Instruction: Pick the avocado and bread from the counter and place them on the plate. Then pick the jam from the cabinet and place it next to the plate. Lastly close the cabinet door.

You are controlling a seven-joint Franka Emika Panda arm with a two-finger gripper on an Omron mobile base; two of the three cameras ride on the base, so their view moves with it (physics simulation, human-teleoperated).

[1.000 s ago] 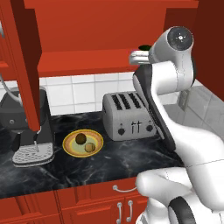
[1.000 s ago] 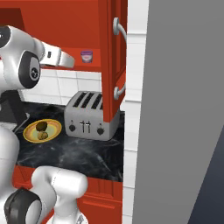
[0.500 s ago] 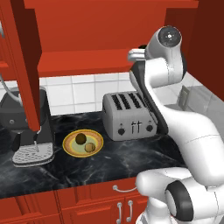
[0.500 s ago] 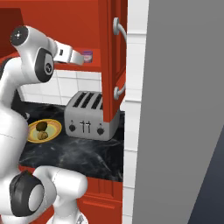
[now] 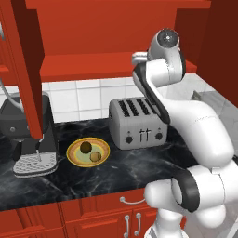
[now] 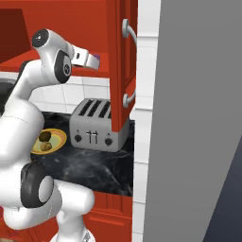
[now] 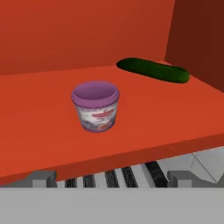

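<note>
Straight ahead on cabinet shelf, jam (image 7: 96, 106) stands upright, prob. slightly left of my wide-open end effector (image 7: 111, 176).

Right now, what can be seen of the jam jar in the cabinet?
The jam is a small tub with a lilac-purple lid and rim and a pale printed label with red marks. It looks like plastic, closed, upright, standing free on the red cabinet shelf. A dark-green vegetable lies behind it, apart. Nothing grips it.
</note>
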